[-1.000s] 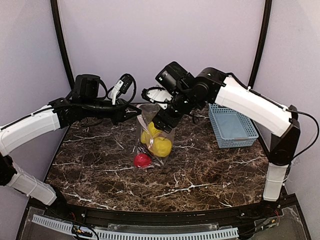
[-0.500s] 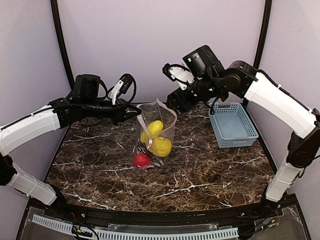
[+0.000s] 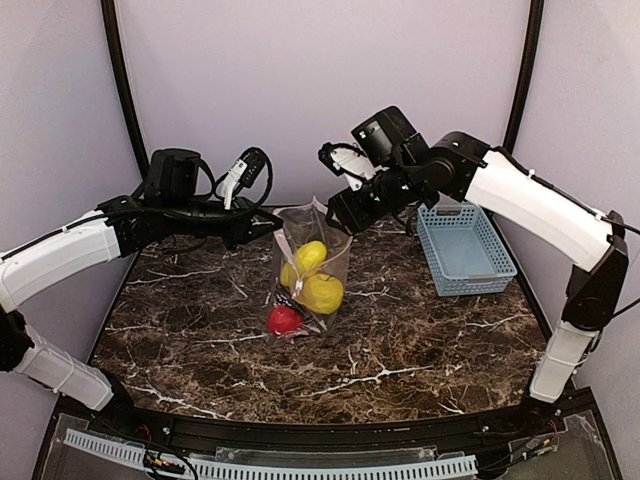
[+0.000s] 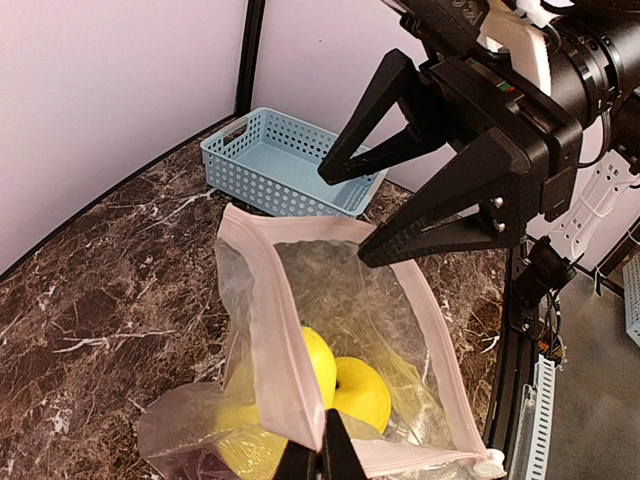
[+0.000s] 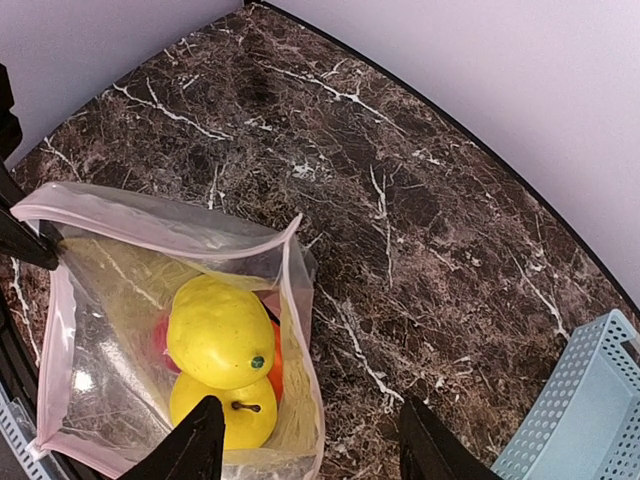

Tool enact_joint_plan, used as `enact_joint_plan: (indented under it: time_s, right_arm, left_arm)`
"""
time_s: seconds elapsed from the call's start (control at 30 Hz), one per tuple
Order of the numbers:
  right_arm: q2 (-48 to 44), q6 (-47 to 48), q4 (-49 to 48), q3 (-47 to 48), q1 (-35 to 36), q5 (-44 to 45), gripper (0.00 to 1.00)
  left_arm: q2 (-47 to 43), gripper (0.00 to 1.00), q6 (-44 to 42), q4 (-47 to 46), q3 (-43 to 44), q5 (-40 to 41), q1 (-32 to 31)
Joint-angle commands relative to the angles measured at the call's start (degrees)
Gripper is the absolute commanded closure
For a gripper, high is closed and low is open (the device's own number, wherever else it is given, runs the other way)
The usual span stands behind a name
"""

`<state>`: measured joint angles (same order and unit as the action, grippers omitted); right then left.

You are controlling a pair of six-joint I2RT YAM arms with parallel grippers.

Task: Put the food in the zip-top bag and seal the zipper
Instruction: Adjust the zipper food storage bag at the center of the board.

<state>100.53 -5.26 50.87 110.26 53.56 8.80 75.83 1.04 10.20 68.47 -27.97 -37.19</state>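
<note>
The clear zip-top bag stands open on the marble table. Its pink zipper rings the mouth. My left gripper is shut on the zipper strip at the mouth's near corner and holds the bag up; it also shows in the top view. Inside lie two yellow fruits, with an orange piece beside them. A red apple shows through the plastic at the bag's bottom. My right gripper is open and empty, above and at the right edge of the bag's mouth. The other fruits are out of view.
A light-blue slatted basket stands at the back right of the table, seen also in the left wrist view and the right wrist view. Lilac walls close in the back and both sides.
My right gripper has come up out of the bag's mouth to the back right, then drifted slightly back toward the bag. The left gripper, bag and fruits have not moved.
</note>
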Motion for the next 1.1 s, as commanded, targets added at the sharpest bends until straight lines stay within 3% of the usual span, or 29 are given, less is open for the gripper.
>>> enact_joint_plan:
  time_s: [0.0, 0.17, 0.33, 0.63, 0.9, 1.07]
  right_arm:
    - [1.03, -1.4, -1.37, -1.26, -1.22, 0.24, 0.44]
    - [1.46, -1.75, -1.31, -1.81, -1.7, -0.5, 0.5]
    - [1.83, -1.69, -1.31, -1.72, -1.88, -1.23, 0.65]
    - [1.19, -1.71, -1.18, -1.23, -1.86, -3.5, 1.0]
    - [-4.72, -1.98, -2.1, 3.74, -1.86, -11.68, 1.0]
    - [-11.89, -3.61, -9.83, -1.95, -1.88, -17.79, 1.0]
  left_arm:
    - [-0.77, 0.99, -0.69, 0.46, -0.18, 0.02, -0.25]
    - [-0.69, 0.99, -0.69, 0.46, -0.18, -0.06, -0.21]
    - [-0.52, 0.99, -0.69, 0.44, -0.18, -0.15, -0.2]
    - [-0.34, 0.99, -0.69, 0.56, -0.1, -0.31, -0.25]
    - [1.77, 0.99, 0.81, 3.6, 5.45, -0.31, -0.21]
    - [6.51, 0.99, 4.85, 7.85, 15.14, -4.72, -0.23]
